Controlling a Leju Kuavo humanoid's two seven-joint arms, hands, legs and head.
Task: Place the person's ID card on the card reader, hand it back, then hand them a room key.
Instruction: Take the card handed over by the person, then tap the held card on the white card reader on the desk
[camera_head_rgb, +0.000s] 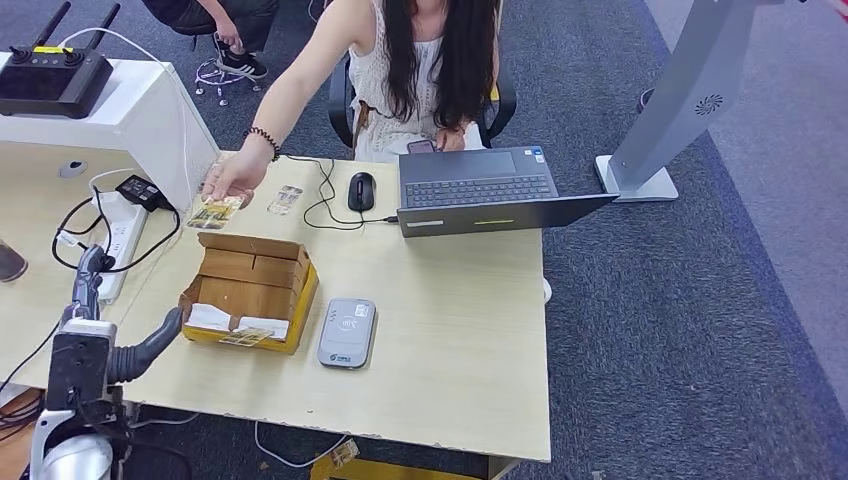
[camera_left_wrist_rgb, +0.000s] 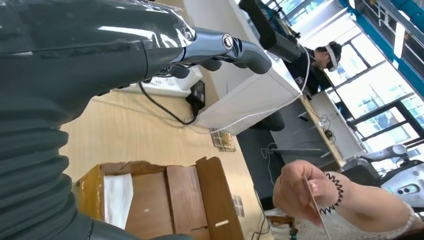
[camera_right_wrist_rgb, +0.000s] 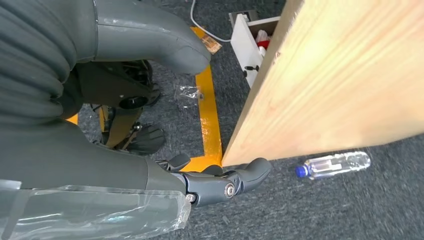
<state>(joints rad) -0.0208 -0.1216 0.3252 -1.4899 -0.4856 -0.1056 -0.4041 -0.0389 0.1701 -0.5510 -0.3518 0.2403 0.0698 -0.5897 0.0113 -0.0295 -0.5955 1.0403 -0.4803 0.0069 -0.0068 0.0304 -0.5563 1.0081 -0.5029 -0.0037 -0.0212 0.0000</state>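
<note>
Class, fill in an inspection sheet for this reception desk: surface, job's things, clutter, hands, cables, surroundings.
Surface: wooden desk.
Job's things: person's hand holds the ID card out over the desk; grey card reader beside the open cardboard box holding cards.
Clutter: laptop, mouse.
Hands: left hand empty near the box; right hand empty, hanging beside the desk.
Cables: black leads at the power strip.
Surroundings: grey carpet, water bottle on the floor.

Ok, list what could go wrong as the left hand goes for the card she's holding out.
1. The person's hand grips the thin yellowish ID card low, edge-on to the robot's left hand; its thick fingers may fumble it.
2. The open brown cardboard box lies between them and could be bumped.
3. Black cables by the white power strip could snag.
</note>
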